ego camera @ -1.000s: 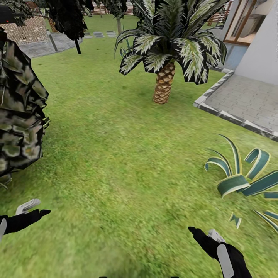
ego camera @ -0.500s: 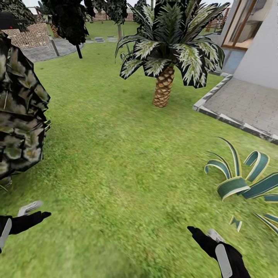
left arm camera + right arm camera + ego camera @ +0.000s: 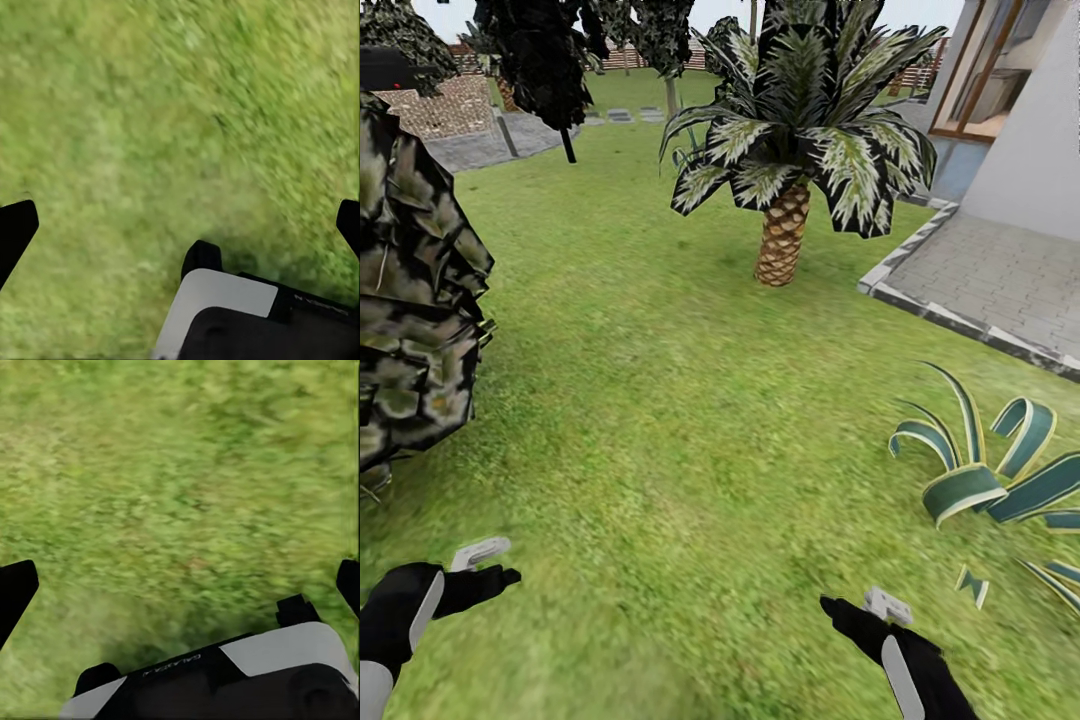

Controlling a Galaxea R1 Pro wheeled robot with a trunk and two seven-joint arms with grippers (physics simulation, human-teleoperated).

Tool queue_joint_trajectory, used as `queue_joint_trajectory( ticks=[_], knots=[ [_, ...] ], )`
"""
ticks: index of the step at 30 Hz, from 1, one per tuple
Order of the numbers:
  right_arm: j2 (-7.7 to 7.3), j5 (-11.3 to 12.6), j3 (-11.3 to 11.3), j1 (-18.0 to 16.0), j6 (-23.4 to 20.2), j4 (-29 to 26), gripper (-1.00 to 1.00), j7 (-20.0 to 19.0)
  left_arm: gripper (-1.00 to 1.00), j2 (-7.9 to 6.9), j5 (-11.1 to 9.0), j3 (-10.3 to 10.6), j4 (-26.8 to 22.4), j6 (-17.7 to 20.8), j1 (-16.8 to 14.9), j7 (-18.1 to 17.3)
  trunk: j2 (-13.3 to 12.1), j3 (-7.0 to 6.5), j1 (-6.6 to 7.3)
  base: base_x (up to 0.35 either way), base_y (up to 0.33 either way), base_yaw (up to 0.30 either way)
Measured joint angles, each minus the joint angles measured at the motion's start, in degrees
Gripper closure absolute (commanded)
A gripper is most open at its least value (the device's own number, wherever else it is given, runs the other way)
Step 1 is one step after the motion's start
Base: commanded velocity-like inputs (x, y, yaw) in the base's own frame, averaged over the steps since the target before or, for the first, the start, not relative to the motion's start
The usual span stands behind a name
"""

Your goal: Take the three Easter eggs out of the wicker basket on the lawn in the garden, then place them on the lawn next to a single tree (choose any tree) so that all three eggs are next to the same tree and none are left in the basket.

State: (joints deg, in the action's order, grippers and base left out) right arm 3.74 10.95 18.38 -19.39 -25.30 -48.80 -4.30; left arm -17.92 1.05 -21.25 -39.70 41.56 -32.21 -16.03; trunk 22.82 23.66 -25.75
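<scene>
Nearest, the left gripper [image 3: 488, 566] and the right gripper [image 3: 865, 610] are held over the lawn [image 3: 690, 420], fingers spread wide and empty. Farther left, the tree [image 3: 410, 290] is nearer the left arm. No basket or eggs are seen.

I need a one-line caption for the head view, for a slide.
Both open claws, left and right, hang over the lawn before a small palm and a paved terrace.

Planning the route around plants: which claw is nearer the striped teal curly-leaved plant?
Right. The right claw sits just beside the striped teal curly-leaved plant; the left claw is far across the lawn.
</scene>
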Motion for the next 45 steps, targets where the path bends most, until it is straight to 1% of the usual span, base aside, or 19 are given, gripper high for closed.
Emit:
queue_joint_trajectory(
  ticks=[1, 2, 3, 4, 7, 9, 11, 12, 15, 16, 18, 20, 23, 26, 28, 32, 40, 45],
  knots=[
    [0.08, -1.06, -0.08, 0.00, 0.14, 0.12, -1.00, -0.02, -1.00, 0.01, 0.02, 0.02, 0.84, -0.20, 0.00, 0.02, 0.00, -0.10, 0.00, 0.000, 0.000, 0.000],
    [0.26, -2.86, -0.19, 0.02, 0.36, 0.28, -1.00, -0.01, -1.00, 0.04, 0.08, 0.07, 2.52, -0.89, 0.00, 0.07, 0.00, -0.19, 0.00, 0.000, 0.000, 0.000],
    [0.36, -4.24, -0.22, 0.19, 0.50, 0.38, -1.00, 0.00, -1.00, 0.08, 0.10, 0.13, 4.23, -2.06, 0.00, 0.11, 0.00, -0.29, 0.00, 0.000, 0.000, 0.000],
    [0.41, -5.10, -0.23, 0.59, 0.69, 0.45, -1.00, 0.02, -1.00, 0.10, 0.12, 0.18, 5.89, -3.57, 0.00, 0.13, 0.00, -0.38, 0.00, 0.000, 0.000, 0.000],
    [0.46, -6.00, -0.26, 1.59, 2.04, 0.57, -1.00, 0.06, -1.00, 0.12, 0.13, 0.25, 8.87, -6.45, -0.01, 0.18, 0.00, -0.67, 0.00, 0.000, 0.000, 0.000],
    [0.46, -6.37, -0.27, 2.19, 4.46, 0.62, -1.00, -0.02, -1.00, 0.16, 0.14, 0.32, 11.25, -8.28, 0.00, 0.27, 0.00, -0.86, 0.00, 0.000, 0.000, 0.000],
    [0.21, -6.50, -0.23, 2.91, 6.45, 0.59, -1.00, -0.15, -1.00, 0.19, 0.15, 0.40, 13.12, -10.11, 0.01, 0.95, 0.00, -1.05, 0.00, 0.000, 0.000, 0.000],
    [0.16, -6.51, -0.18, 3.11, 6.77, 0.59, -1.00, -0.19, -1.00, 0.21, 0.14, 0.41, 13.51, -10.65, 0.00, 1.34, 0.00, -1.14, 0.00, 0.000, 0.000, 0.000],
    [-0.04, -6.61, -0.06, 3.76, 7.66, 0.51, -1.00, -0.36, -1.00, 0.34, 0.09, 0.38, 14.91, -13.15, 0.01, 5.49, 0.00, -1.43, 0.00, 0.000, 0.000, 0.000],
    [-0.06, -6.63, -0.05, 3.83, 7.73, 0.50, -1.00, -0.38, -1.00, 0.37, 0.06, 0.38, 15.26, -13.51, 0.02, 6.37, 0.00, -1.53, 0.00, 0.000, 0.000, 0.000],
    [-0.10, -6.69, -0.03, 4.22, 7.92, 0.53, -1.00, -0.42, -1.00, 0.58, 0.05, 0.38, 17.67, -15.74, 0.06, 9.02, 0.00, -1.71, 0.00, 0.000, 0.000, 0.000],
    [-0.11, -6.73, -0.02, 4.61, 8.10, 0.61, -1.00, -0.43, -1.00, 1.03, 0.08, 0.32, 20.14, -18.28, 0.06, 10.34, 0.00, -1.91, 0.00, 0.000, 0.000, 0.000],
    [-0.12, -6.73, 0.03, 4.87, 8.22, 0.55, -1.00, -0.48, -1.00, 1.66, 0.11, 0.29, 21.77, -20.11, 0.03, 11.00, 0.00, -2.19, 0.00, 0.000, 0.000, 0.000],
    [-0.14, -6.77, 0.06, 4.97, 8.28, 0.61, -1.00, -0.50, -1.00, 1.99, 0.10, 0.29, 22.41, -21.03, 0.04, 11.23, 0.00, -2.48, 0.00, 0.000, 0.000, 0.000],
    [-0.13, -6.79, 0.06, 4.99, 8.31, 0.63, -1.00, -0.51, -1.00, 2.06, 0.06, 0.32, 22.90, -21.85, 0.05, 11.30, 0.00, -2.67, 0.00, 0.000, 0.000, 0.000],
    [-0.13, -6.80, 0.04, 5.01, 8.33, 0.72, -1.00, -0.51, -1.00, 2.10, 0.00, 0.35, 25.53, -25.20, 0.06, 11.35, 0.00, -3.05, 0.00, 0.000, 0.000, 0.000],
    [-0.12, -6.68, 0.01, 5.06, 8.40, 0.81, -1.00, -0.49, -1.00, 2.46, 0.05, 0.36, 26.46, -26.49, 0.06, 11.38, 0.00, -3.81, 0.00, 0.000, 0.000, 0.000],
    [-0.12, -6.69, -0.02, 5.05, 9.89, 0.85, -1.00, -0.47, -1.00, 2.51, 0.07, 0.36, 26.52, -26.61, 0.06, 11.37, 0.00, -4.29, 0.00, 0.000, 0.000, 0.000]
  ],
)
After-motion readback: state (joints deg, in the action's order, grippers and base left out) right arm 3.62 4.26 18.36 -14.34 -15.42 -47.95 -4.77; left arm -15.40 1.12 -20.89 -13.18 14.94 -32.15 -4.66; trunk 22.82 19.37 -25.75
